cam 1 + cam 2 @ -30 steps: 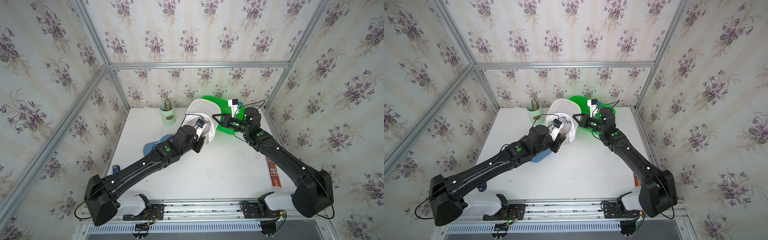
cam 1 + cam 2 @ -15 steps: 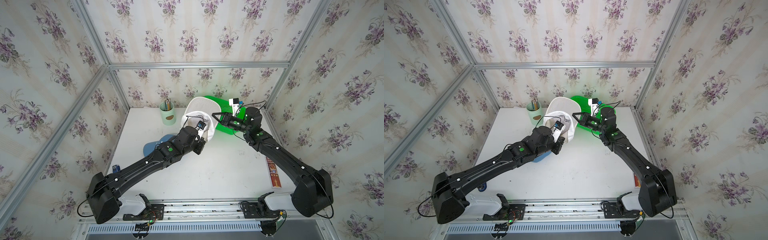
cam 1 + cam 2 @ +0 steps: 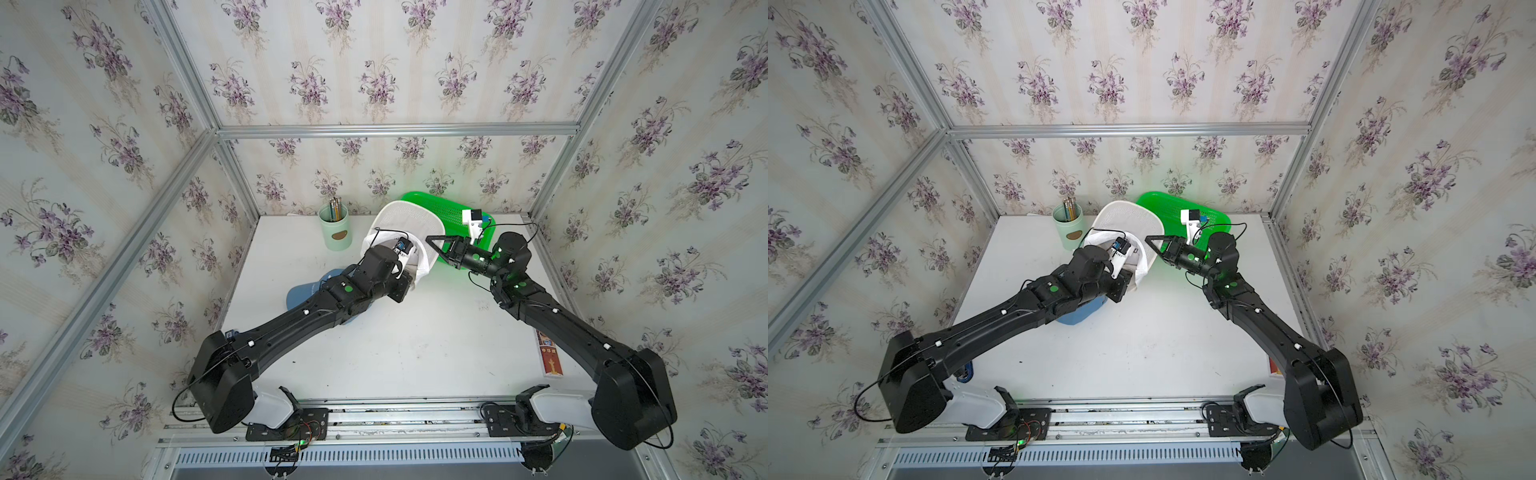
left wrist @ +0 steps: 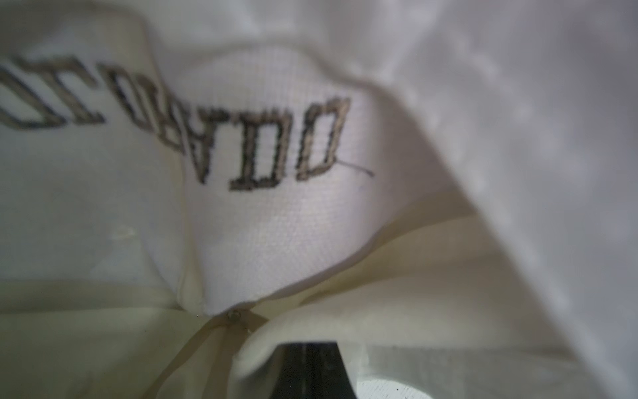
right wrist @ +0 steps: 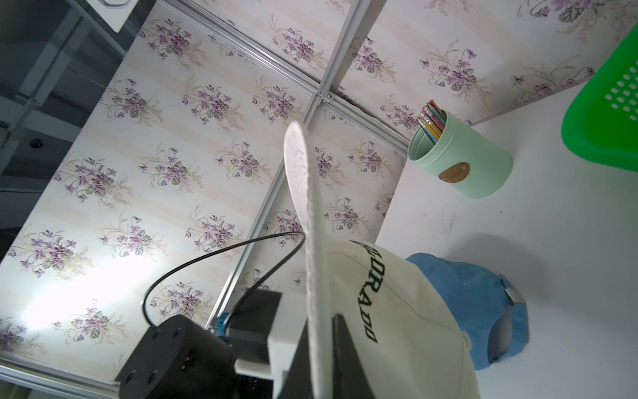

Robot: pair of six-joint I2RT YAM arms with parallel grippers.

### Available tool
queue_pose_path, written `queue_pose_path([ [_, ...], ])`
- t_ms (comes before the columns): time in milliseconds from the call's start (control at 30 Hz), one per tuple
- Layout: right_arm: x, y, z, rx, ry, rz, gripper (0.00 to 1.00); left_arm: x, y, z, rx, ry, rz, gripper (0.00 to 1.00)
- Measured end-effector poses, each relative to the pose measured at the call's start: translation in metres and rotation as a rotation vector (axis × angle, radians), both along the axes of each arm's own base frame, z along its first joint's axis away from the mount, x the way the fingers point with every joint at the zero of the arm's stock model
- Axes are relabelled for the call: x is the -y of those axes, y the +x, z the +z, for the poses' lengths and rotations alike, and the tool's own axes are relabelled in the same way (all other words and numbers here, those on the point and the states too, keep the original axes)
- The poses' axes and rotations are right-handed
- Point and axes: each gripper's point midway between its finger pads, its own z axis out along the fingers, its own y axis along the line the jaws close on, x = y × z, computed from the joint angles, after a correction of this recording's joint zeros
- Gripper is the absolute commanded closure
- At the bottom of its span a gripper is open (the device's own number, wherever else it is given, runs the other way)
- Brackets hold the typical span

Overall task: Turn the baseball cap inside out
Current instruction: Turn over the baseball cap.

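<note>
A white baseball cap (image 3: 422, 259) (image 3: 1140, 257) hangs above the back of the table, its brim (image 3: 409, 218) standing upward. My right gripper (image 3: 430, 239) (image 5: 319, 321) is shut on the brim's edge, one jaw on each face. Black lettering shows on the crown (image 5: 397, 304) in the right wrist view. My left gripper (image 4: 309, 349) reaches inside the crown and is shut, with a fold of cream lining (image 4: 262, 342) wrapped over its tip. From inside, the lettering (image 4: 286, 145) reads mirrored. In both top views the cap hides the left fingers.
A blue cap (image 3: 307, 286) (image 5: 476, 293) lies on the table under my left arm. A mint pencil cup (image 3: 336, 232) (image 5: 462, 162) stands at the back left, and a green basket (image 3: 449, 208) (image 5: 607, 114) behind the white cap. A flat red-brown box (image 3: 548, 353) lies along the right edge.
My left gripper has closed inside the cap's crown. The right gripper still holds the brim in about the same place.
</note>
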Motion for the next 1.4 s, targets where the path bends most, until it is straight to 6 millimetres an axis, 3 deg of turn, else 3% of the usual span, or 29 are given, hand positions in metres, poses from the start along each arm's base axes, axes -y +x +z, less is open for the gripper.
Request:
queue_pose_path([
  [133,0.002,-0.005,0.008,-0.002,0.035,0.002,1.00,0.006,0.004,-0.002,-0.010,-0.009,-0.016,0.98],
  [267,0.005,-0.004,0.015,-0.003,0.042,-0.019,1.00,0.006,0.004,-0.005,-0.016,-0.006,-0.021,0.65],
  [333,0.007,0.000,0.016,0.001,0.026,-0.039,1.00,0.002,0.001,0.002,-0.011,-0.020,-0.016,0.55],
  [400,0.010,0.006,0.017,0.001,0.004,-0.072,1.00,-0.005,-0.007,0.021,0.012,-0.051,-0.010,0.46],
  [433,0.012,0.009,0.018,0.008,-0.008,-0.087,1.00,-0.010,-0.012,0.036,0.032,-0.080,-0.004,0.36],
  [500,0.015,0.017,0.017,0.013,-0.025,-0.105,1.00,-0.021,-0.020,0.067,0.081,-0.141,0.009,0.32],
  [600,0.022,0.029,0.007,-0.013,-0.042,-0.131,1.00,-0.042,-0.025,0.090,0.116,-0.184,0.041,0.01],
  [700,0.027,0.037,0.002,-0.026,-0.043,-0.143,1.00,-0.060,-0.028,0.090,0.107,-0.175,0.058,0.01],
  [867,0.032,0.036,0.010,-0.034,0.014,-0.083,1.00,-0.100,-0.030,0.072,0.119,-0.130,0.121,0.01],
  [967,0.037,0.031,0.023,-0.007,0.047,-0.040,1.00,-0.137,-0.020,0.055,0.114,-0.159,0.209,0.01],
  [1067,0.039,0.021,0.038,0.028,0.070,0.015,1.00,-0.158,-0.007,0.046,0.080,-0.258,0.234,0.01],
  [1200,0.045,0.008,0.045,0.051,0.126,0.099,1.00,-0.139,0.000,0.048,0.038,-0.379,0.081,0.03],
  [1400,0.059,0.010,0.042,0.018,0.200,0.137,1.00,-0.099,-0.013,0.067,0.036,-0.512,-0.218,0.02],
])
